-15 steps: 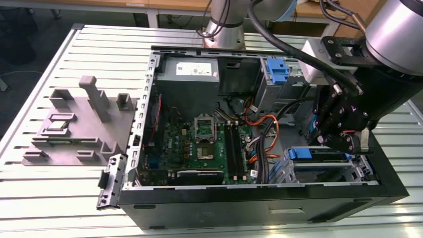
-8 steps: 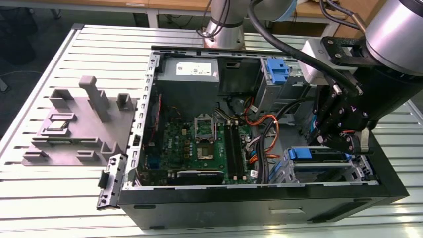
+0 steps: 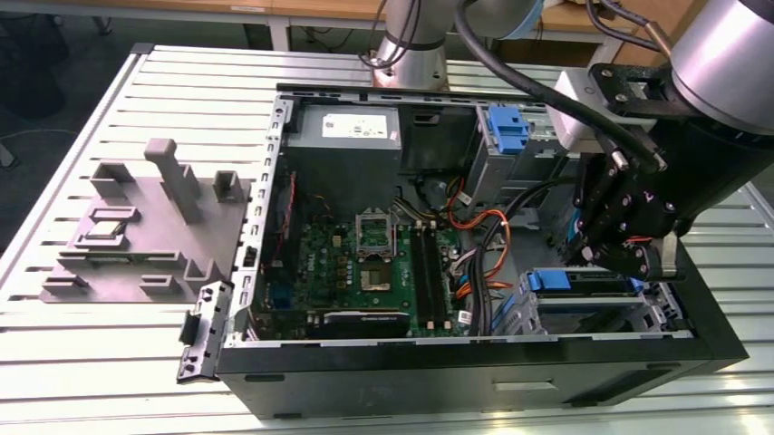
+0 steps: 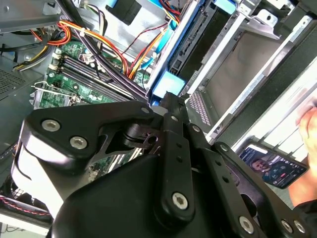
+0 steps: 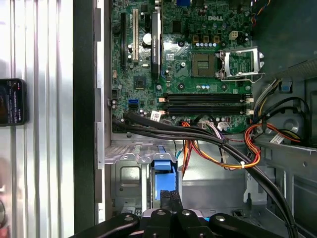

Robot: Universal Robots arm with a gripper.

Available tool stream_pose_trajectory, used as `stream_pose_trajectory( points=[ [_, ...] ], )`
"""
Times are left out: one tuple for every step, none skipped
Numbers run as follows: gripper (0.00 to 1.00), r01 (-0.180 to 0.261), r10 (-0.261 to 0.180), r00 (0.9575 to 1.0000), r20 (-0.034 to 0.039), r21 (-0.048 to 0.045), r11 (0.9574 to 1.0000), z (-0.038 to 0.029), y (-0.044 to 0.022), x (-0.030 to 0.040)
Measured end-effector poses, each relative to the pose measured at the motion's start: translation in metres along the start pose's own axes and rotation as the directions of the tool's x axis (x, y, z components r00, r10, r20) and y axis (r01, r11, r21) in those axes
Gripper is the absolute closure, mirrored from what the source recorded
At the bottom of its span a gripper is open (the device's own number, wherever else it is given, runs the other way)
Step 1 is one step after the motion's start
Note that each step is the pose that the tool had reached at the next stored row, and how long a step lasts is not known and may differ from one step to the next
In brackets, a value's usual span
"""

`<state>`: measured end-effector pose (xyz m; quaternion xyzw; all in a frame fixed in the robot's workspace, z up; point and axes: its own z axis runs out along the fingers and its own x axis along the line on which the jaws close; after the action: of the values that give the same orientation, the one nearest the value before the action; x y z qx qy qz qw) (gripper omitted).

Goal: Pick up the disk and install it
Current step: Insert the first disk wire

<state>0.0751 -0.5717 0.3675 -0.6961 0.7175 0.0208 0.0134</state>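
The disk (image 3: 563,279) sits slotted in the drive cage at the case's front corner, on the exterior view's right. Its blue carrier end (image 5: 163,167) shows in both wrist views, with the dark drive edge (image 4: 190,42) running back into the bay; its label is hidden. My gripper (image 3: 619,270) is over that cage's top edge. The black fingers (image 5: 170,199) are pressed together, shut, with their tips right at the blue carrier end (image 4: 167,85). Nothing is held between them.
The open computer case (image 3: 484,362) lies on a slatted white table. Black and orange cables (image 5: 198,134) cross beside the cage. A second blue caddy (image 3: 508,127) sits near the power supply (image 3: 344,127). A grey fixture (image 3: 140,236) stands left. A phone (image 5: 12,101) and a hand (image 4: 307,124) are beside the case.
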Motion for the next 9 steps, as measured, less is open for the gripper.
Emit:
stream_pose_trajectory(
  points=[
    [0.9, 0.0, 0.0, 1.0, 0.0002, 0.0, 1.0, -0.0001, 0.0, 0.0],
    [0.9, 0.0, 0.0, 1.0, 0.0002, 0.0, 1.0, -0.0001, 0.0, 0.0],
    [0.9, 0.0, 0.0, 1.0, 0.0003, 0.0, 1.0, -0.0001, 0.0, 0.0],
    [0.9, 0.001, -0.001, 1.0, 0.0001, 0.0, 1.0, -0.0002, -0.0001, 0.0],
    [0.9, 0.008, -0.008, 1.0, 0.0, -0.0004, 1.0, -0.0002, -0.0001, 0.0],
    [0.9, 0.025, -0.025, 0.9997, -0.0004, -0.0012, 0.9997, -0.0002, -0.0001, 0.0],
    [0.9, 0.042, -0.042, 0.9991, -0.0007, -0.002, 0.9991, -0.0002, -0.0002, 0.0],
    [0.9, 0.06, -0.06, 0.9982, -0.0008, -0.003, 0.9982, -0.0001, -0.0001, 0.0],
    [0.9, 0.078, -0.078, 0.997, -0.0009, -0.0038, 0.997, 0.0, -0.0001, 0.0]
  ],
)
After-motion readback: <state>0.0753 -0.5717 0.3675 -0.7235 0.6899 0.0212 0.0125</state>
